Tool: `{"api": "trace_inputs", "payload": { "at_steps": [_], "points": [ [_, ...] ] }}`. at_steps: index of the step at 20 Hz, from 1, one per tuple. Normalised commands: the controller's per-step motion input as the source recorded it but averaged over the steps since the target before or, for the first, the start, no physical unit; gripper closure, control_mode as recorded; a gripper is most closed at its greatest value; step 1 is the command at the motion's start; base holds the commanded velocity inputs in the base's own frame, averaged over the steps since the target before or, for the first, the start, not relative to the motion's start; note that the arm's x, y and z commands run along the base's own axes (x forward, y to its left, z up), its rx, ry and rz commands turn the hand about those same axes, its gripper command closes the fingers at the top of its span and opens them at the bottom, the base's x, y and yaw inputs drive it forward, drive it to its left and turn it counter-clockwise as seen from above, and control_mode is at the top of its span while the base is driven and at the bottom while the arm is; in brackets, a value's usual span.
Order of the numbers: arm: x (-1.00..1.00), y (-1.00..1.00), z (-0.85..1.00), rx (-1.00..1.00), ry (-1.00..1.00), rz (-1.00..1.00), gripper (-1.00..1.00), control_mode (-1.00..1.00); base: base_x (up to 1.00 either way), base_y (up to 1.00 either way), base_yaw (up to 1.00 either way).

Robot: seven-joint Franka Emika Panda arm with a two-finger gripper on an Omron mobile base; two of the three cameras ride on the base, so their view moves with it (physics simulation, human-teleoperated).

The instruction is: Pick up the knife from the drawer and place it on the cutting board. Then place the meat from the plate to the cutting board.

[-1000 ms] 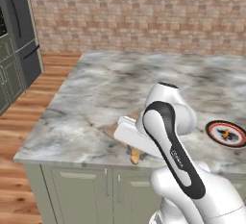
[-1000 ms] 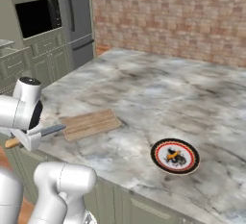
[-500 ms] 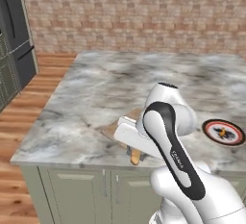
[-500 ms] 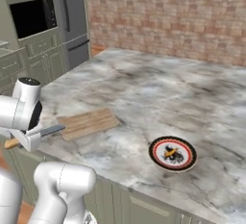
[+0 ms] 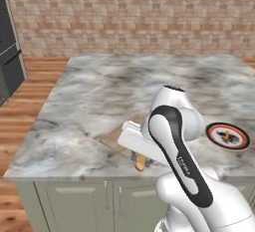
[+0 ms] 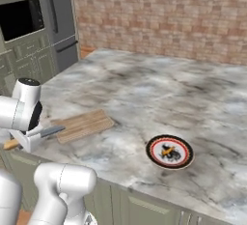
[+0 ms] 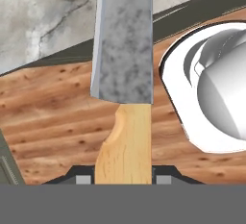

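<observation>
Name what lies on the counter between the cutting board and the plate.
Nothing: in the right base view, only bare marble counter separates the cutting board from the plate.

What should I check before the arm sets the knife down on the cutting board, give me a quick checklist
1. Knife gripped by its wooden handle in the gripper: ok.
2. Knife above the cutting board: not ok, it hangs near the counter edge, short of the board.
3. Board surface free of other things: ok.
4. Plate apart from the board: ok.
5. Meat on the plate: none.
6. Blade height over the counter: cannot tell.
</observation>
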Motion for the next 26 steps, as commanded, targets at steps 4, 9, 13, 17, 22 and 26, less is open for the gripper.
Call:
{"api": "trace_inputs", "payload": {
  "at_steps": [4, 9, 13, 17, 22, 26],
  "points": [
    [0.0, 0.0, 0.0, 0.0, 0.0, 0.0, 1.0, 1.0, 0.38, -0.4, -0.11],
    [0.0, 0.0, 0.0, 0.0, 0.0, 0.0, 1.0, 1.0, 0.13, -0.7, -0.04],
    [0.0, 0.0, 0.0, 0.0, 0.0, 0.0, 1.0, 1.0, 0.03, -0.64, -0.22],
    [0.0, 0.0, 0.0, 0.0, 0.0, 0.0, 1.0, 1.0, 0.0, -0.59, -0.17],
    [0.0, 0.0, 0.0, 0.0, 0.0, 0.0, 1.0, 1.0, 0.0, -0.49, -0.12],
    [0.0, 0.0, 0.0, 0.0, 0.0, 0.0, 1.0, 1.0, 0.0, -0.42, -0.13]
  ]
}}
